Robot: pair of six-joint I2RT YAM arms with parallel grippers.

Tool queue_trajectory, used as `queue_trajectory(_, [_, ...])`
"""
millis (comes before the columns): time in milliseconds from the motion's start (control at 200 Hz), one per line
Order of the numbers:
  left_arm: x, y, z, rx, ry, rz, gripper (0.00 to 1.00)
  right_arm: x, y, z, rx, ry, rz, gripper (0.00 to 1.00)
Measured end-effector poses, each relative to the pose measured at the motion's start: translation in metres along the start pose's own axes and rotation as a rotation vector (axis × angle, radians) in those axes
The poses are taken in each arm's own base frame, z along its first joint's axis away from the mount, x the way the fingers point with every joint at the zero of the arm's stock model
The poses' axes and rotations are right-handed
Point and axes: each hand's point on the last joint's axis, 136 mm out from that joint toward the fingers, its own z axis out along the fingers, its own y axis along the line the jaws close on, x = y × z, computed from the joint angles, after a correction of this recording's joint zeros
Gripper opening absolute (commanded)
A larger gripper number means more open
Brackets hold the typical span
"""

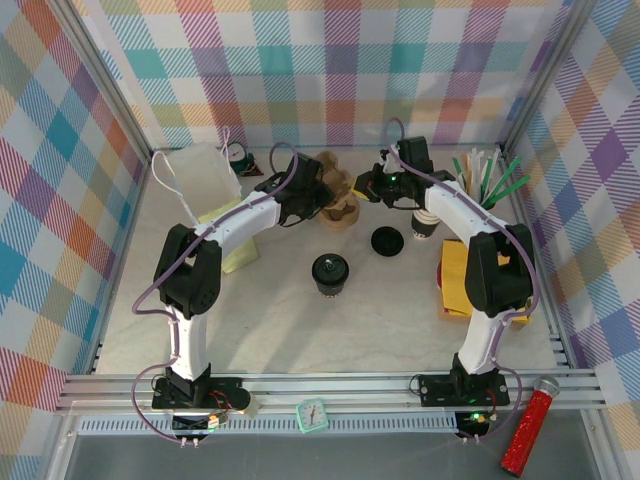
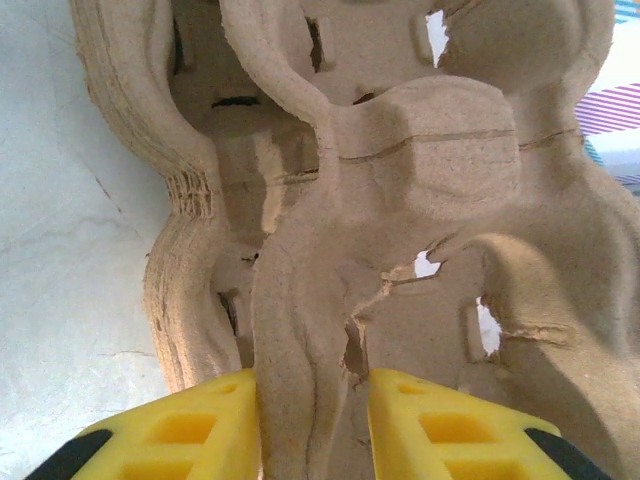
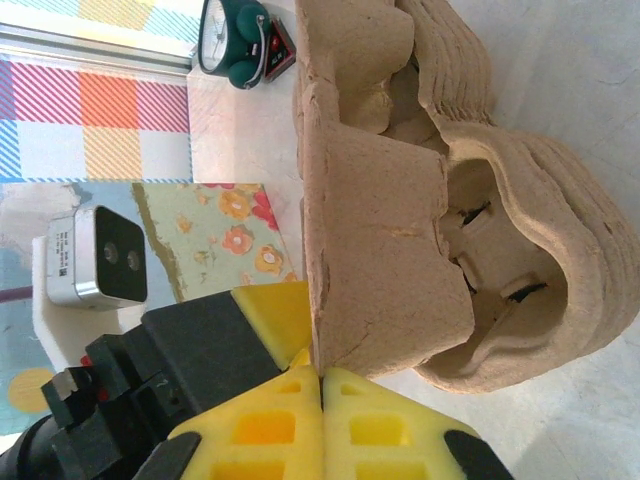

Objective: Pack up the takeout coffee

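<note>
heads up: small paper cup with round black plastic lid [image 1: 330, 271] sits mid-bench [image 1: 260, 330]. Probably light, crushable, so you grip wall below lid, gently. Left end effector [image 2: 312, 425] part open around a wall of brown pulp carrier stack [image 2: 430, 150]; right end effector [image 3: 320, 385] pinched together at its edge.

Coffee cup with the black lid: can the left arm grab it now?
Probably not yet. The left pincer is part open around the cardboard tray's wall. The coffee cup stands in the open, so the way looks free afterwards.

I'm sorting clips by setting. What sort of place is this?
Probably a staged robot test cell dressed as a café counter: plaid walls, an aluminium frame, and takeout props like the pulp cup carriers and lidded coffee cup.
</note>
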Motion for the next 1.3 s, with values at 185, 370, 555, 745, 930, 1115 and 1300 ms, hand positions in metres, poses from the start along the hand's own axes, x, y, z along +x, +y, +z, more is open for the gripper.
queue_trajectory(185, [0.003,0.001,0.004,0.019,0.005,-0.031,0.27,0.002,-0.002,0.001,0.001,0.002,0.003,0.0])
queue_trajectory(370, [0.005,0.005,0.008,0.027,0.004,-0.049,0.17,0.003,-0.005,0.001,0.006,0.004,0.012,0.07])
queue_trajectory(555, [0.003,0.002,0.008,0.037,-0.002,-0.027,0.12,0.007,-0.009,-0.001,0.022,-0.002,0.014,0.42])
queue_trajectory(745, [0.0,-0.004,0.005,0.059,-0.014,0.031,0.07,0.005,0.002,-0.014,0.02,-0.03,-0.031,0.61])
queue_trajectory(930, [-0.001,-0.01,-0.004,0.071,-0.021,0.12,0.07,0.002,0.007,-0.031,0.049,-0.063,-0.081,0.71])
queue_trajectory(1115, [0.001,-0.015,-0.019,0.082,-0.005,0.238,0.08,-0.005,0.012,-0.05,0.101,-0.093,-0.186,0.76])
queue_trajectory(1300, [0.003,-0.025,-0.042,0.097,0.018,0.389,0.08,-0.009,0.03,-0.068,0.118,-0.111,-0.373,0.75])
